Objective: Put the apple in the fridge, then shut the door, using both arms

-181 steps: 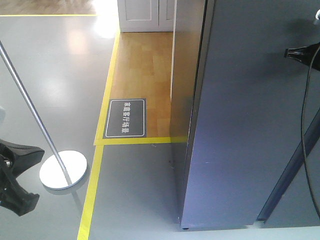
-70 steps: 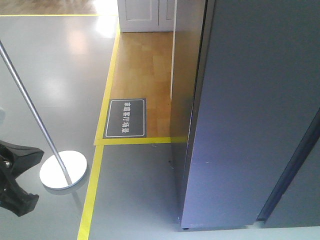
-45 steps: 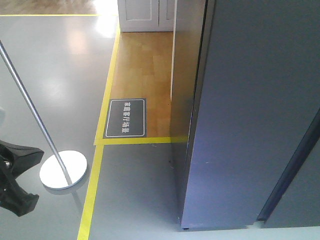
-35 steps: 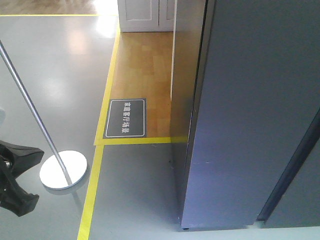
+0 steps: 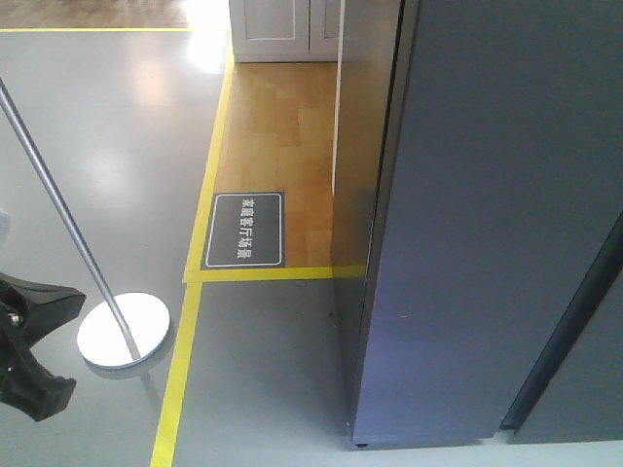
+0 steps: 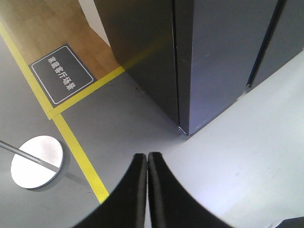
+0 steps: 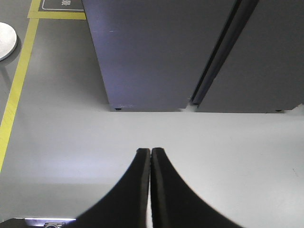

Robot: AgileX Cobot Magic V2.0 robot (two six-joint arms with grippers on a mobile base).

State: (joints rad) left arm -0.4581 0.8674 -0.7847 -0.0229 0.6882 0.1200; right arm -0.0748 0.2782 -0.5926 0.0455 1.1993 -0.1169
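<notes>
Front view: the tall dark grey cabinet fridge (image 5: pixel 506 224) fills the right side, its flat dark grey door (image 5: pixel 496 292) flush against the cabinet, so I judge it shut.
Apple: not visible in any view; I judge it is behind the door, but I cannot confirm that.
Left tool: my black left tool (image 6: pixel 147 164) has its two fingers pressed together with nothing between them.
Right tool: my black right tool (image 7: pixel 150 159) is likewise pinched closed and empty.
Arm pose: both wrists hang well back from the fridge, angled down over the pale grey floor (image 7: pixel 228 156); neither touches the door.
Nearby: a thin metal pole on a round silver base (image 5: pixel 124 329) stands near my left arm, beside the yellow floor tape (image 5: pixel 180 370).
Risk: a careless left swing could knock the pole over.
Risk: if the seal has not fully caught, the door may drift open unnoticed.
</notes>
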